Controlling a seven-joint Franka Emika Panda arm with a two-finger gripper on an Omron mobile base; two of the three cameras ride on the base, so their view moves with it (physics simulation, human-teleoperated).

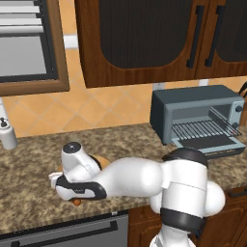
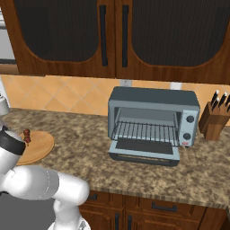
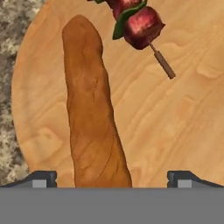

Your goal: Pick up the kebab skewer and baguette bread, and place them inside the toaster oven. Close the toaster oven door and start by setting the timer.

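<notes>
Hand view — baguette bread point(image 3: 92, 113) between gripper point(image 3: 112, 179) fingertips.

kebab skewer point(image 3: 139, 25) cut off, baguette bread point(image 3: 92, 113) end hidden

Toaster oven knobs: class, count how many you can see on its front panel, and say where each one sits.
2. Both are on the toaster oven right-hand panel: an upper knob and a lower knob directly beneath it. None seems hidden.

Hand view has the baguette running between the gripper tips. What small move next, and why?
Probably lower straight down, then close. The gripper is open, its tips either side of the baguette bread, which lies flat on the wooden plate. The kebab skewer lies clear of the tips.
</notes>
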